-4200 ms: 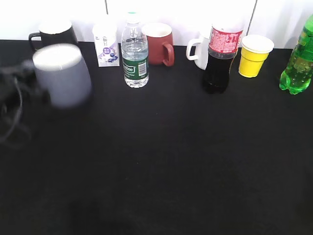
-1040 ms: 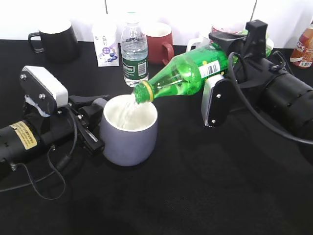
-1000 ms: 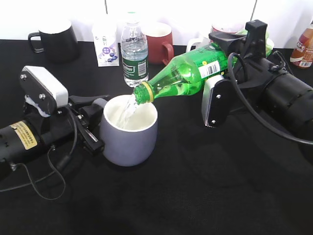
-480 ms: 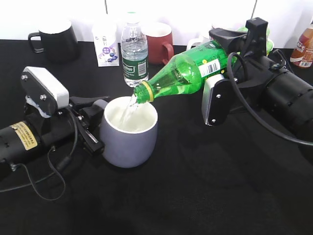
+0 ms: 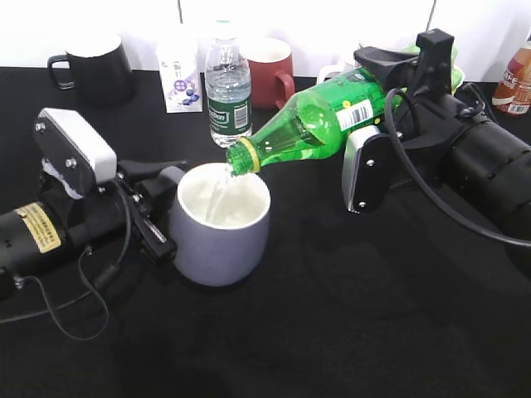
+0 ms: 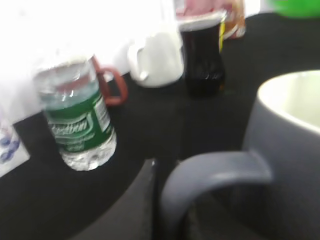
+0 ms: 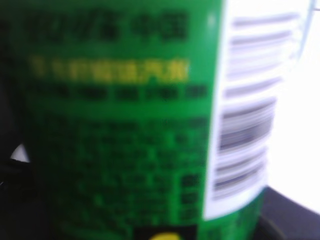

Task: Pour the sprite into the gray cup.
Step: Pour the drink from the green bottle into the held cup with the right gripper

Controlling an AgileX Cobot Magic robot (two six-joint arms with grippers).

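Note:
The sprite (image 5: 311, 126) is tilted with its mouth down-left over the gray cup (image 5: 221, 236). A clear stream falls from the mouth into the cup's white inside. My right gripper (image 5: 377, 108) is shut on the sprite's label part. In the right wrist view the green label (image 7: 120, 125) fills the picture and hides the jaws. My left gripper (image 5: 160, 209) is shut on the gray cup's handle, and the cup is held slightly tipped above the black table. In the left wrist view the handle (image 6: 215, 172) lies beside one dark finger (image 6: 132, 210), with the cup's body (image 6: 290, 150) to the right.
Along the back stand a black mug (image 5: 91, 62), a small carton (image 5: 180, 76), a clear water bottle (image 5: 228, 95), a dark red mug (image 5: 270, 73) and a brown bottle (image 5: 516, 75). The left wrist view shows a white mug (image 6: 157, 60) and a cola bottle (image 6: 202, 55).
About four seconds ago the cup was at the left in motion and the sprite stood at the far right. Over the last second the sprite stayed nearly still; the stream keeps falling.

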